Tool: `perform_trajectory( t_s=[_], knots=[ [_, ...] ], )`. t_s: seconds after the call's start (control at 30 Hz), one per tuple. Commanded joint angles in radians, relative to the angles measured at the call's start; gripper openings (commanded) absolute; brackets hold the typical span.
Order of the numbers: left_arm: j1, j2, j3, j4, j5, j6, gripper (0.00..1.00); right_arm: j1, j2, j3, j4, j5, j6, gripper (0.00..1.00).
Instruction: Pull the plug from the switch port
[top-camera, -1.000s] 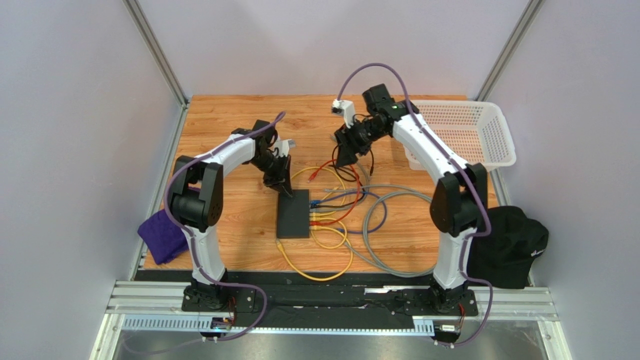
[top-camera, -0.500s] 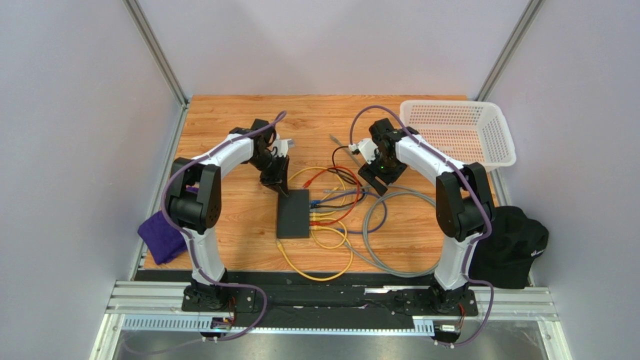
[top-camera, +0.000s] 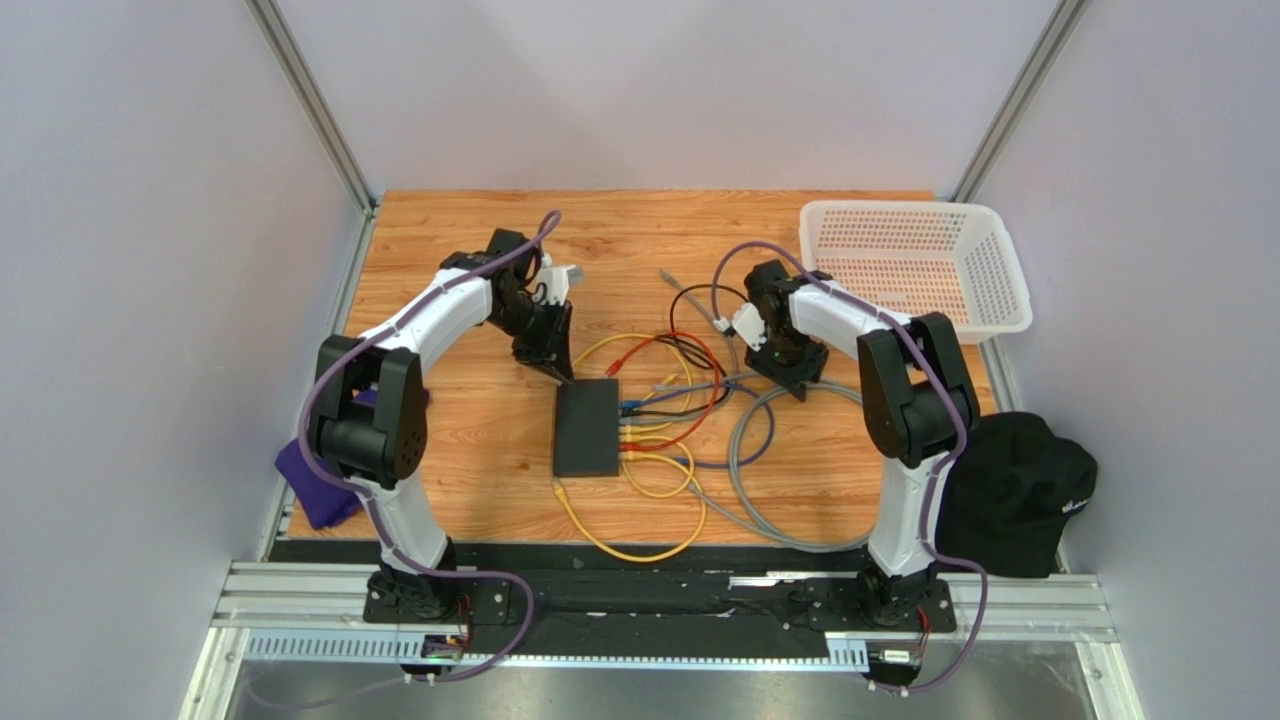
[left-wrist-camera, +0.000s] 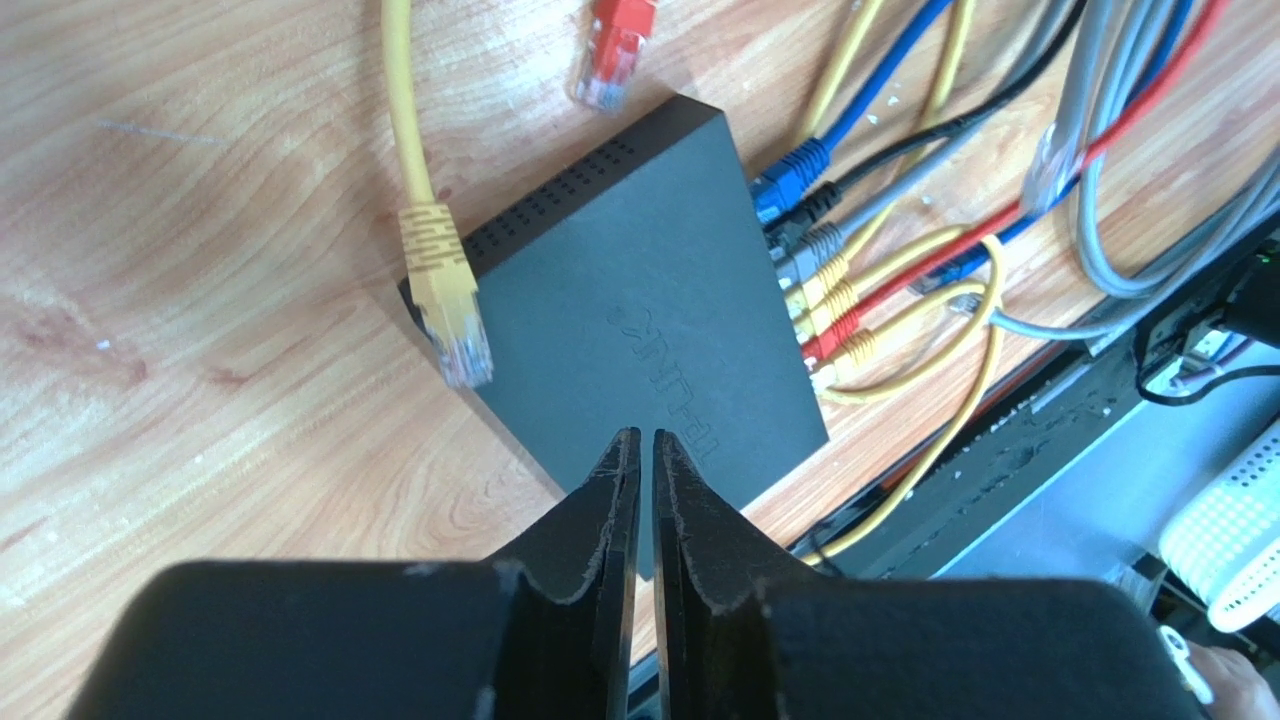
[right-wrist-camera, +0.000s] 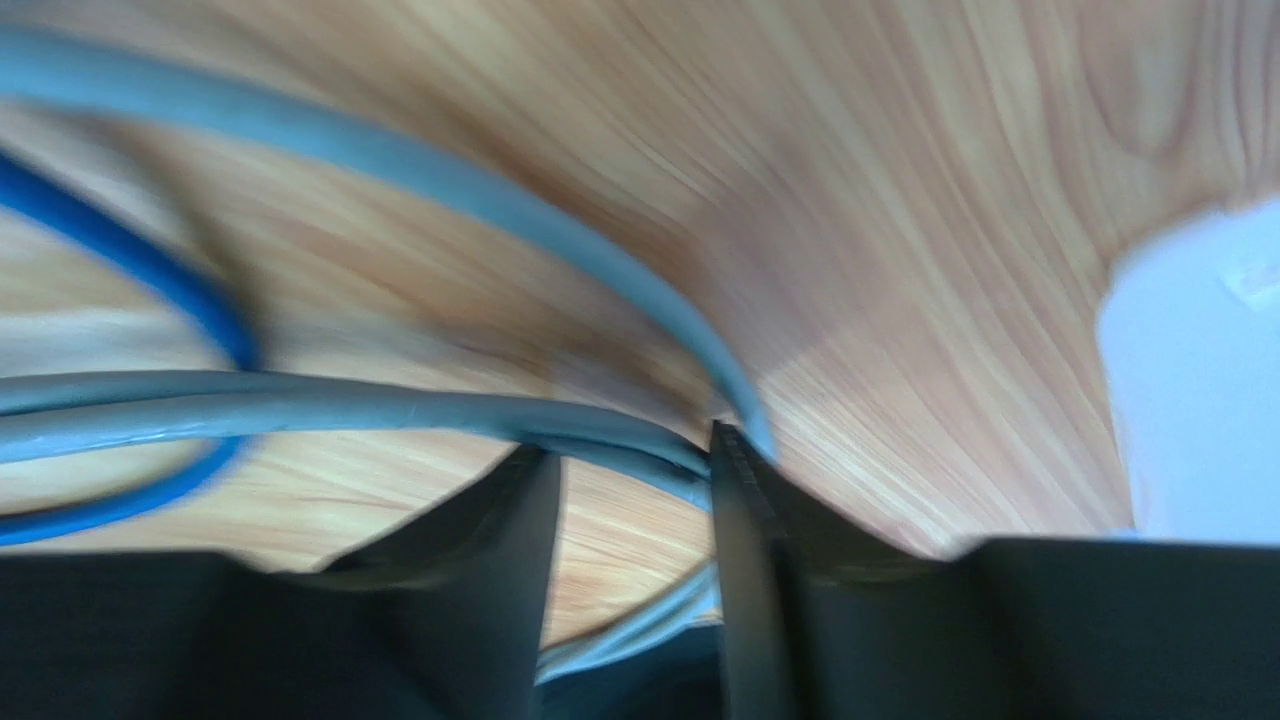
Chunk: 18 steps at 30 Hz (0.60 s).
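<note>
The black switch (top-camera: 588, 428) lies flat mid-table, and it fills the left wrist view as the switch (left-wrist-camera: 631, 315). Along its right edge sit blue, grey, yellow and red plugs (left-wrist-camera: 812, 293). A loose yellow plug (left-wrist-camera: 451, 308) and a loose red plug (left-wrist-camera: 616, 60) lie beside it. My left gripper (top-camera: 544, 354) hovers just behind the switch. The left gripper (left-wrist-camera: 646, 438) is almost shut, with only a thin slit and nothing in it. My right gripper (top-camera: 793, 375) is low over the cable loops. The right gripper (right-wrist-camera: 631, 458) stands open, with a grey cable (right-wrist-camera: 376, 405) crossing at its tips.
A tangle of cables (top-camera: 706, 405) spreads right of the switch, with a yellow loop (top-camera: 646, 533) toward the near edge. A white basket (top-camera: 917, 263) sits at the back right. A black cap (top-camera: 1029, 488) lies off the right edge and a purple cloth (top-camera: 316, 473) at the left.
My right arm swung from the back of the table down onto the cable loops right of the switch. My left gripper drew back a little from the switch's far end.
</note>
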Motion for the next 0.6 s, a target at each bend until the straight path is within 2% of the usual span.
perform_trajectory(
  t_s=[0.0, 0.03, 0.1, 0.27, 0.3, 0.33, 0.37, 0.4, 0.43, 0.47, 0.57],
  knots=[
    [0.018, -0.094, -0.041, 0.018, 0.041, -0.002, 0.15, -0.083, 0.007, -0.097, 0.094, 0.183, -0.028, 0.31],
    [0.021, -0.104, -0.049, 0.021, 0.042, -0.007, 0.15, -0.110, -0.015, -0.105, 0.100, 0.197, -0.019, 0.16],
    [0.023, -0.110, -0.075, 0.037, 0.041, -0.004, 0.15, -0.138, -0.032, -0.108, 0.106, 0.213, -0.008, 0.02],
    [0.023, -0.104, -0.060, 0.040, 0.000, 0.010, 0.15, -0.198, -0.101, -0.071, 0.108, 0.253, 0.049, 0.00],
    [0.023, -0.099, -0.037, 0.023, -0.007, 0.013, 0.15, -0.198, -0.101, -0.053, 0.055, 0.200, 0.063, 0.02],
    [0.023, -0.087, -0.028, 0.017, -0.013, 0.018, 0.15, -0.197, -0.089, 0.020, 0.011, 0.170, 0.085, 0.23],
    [0.023, -0.079, -0.022, 0.011, -0.013, 0.020, 0.15, -0.197, -0.064, 0.058, -0.027, 0.143, 0.143, 0.32],
    [0.023, -0.072, -0.016, 0.008, -0.013, 0.020, 0.15, -0.197, -0.064, 0.094, -0.080, 0.033, 0.152, 0.38],
    [0.023, -0.061, -0.014, 0.011, -0.007, 0.018, 0.15, -0.189, -0.070, 0.118, -0.092, -0.008, 0.159, 0.47],
    [0.023, -0.056, -0.014, 0.009, -0.005, 0.020, 0.15, -0.180, -0.087, 0.154, -0.096, -0.040, 0.167, 0.49],
    [0.023, -0.050, -0.020, 0.004, -0.008, 0.021, 0.16, -0.143, -0.159, 0.228, -0.132, -0.271, 0.153, 0.53]
  ],
)
